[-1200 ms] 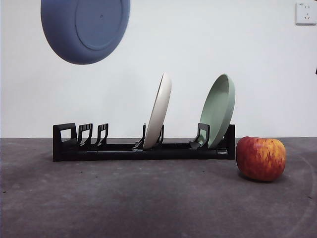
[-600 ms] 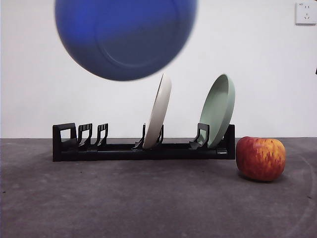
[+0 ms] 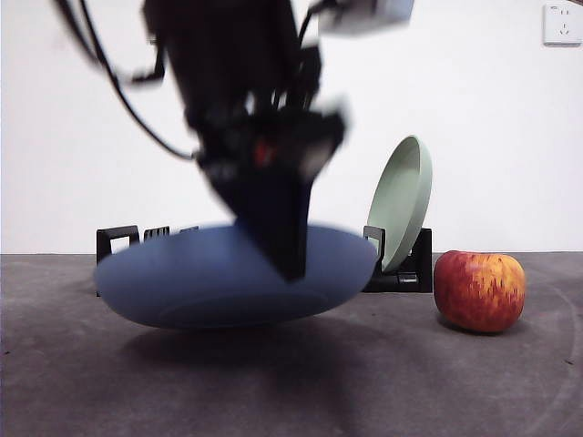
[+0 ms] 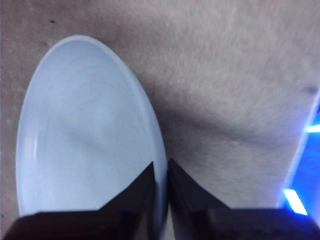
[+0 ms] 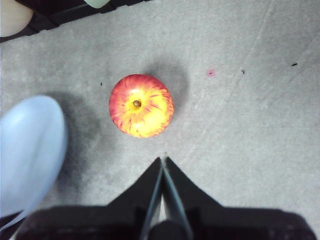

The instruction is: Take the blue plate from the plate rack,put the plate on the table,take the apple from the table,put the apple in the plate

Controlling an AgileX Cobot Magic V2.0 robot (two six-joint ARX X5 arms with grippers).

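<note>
The blue plate (image 3: 209,282) hangs nearly flat, bottom down, low over the table (image 3: 291,391) in front of the plate rack (image 3: 118,241). My left gripper (image 3: 290,266) comes down from above and is shut on the plate's near rim. In the left wrist view the jaws (image 4: 161,172) pinch the rim of the plate (image 4: 85,130). The apple (image 3: 480,291) stands on the table at the right, apart from the plate. My right gripper (image 5: 163,165) is shut and empty, high above the apple (image 5: 141,106). The plate also shows in the right wrist view (image 5: 30,150).
A pale green plate (image 3: 401,205) stands in the rack's right end. The cream plate is hidden behind the arm in the front view and shows in the right wrist view (image 5: 12,15). A wall socket (image 3: 562,23) is at the top right.
The blue plate has come down from high up to just over the table and turned from tilted to nearly flat. The left arm has come into the front view with it.
</note>
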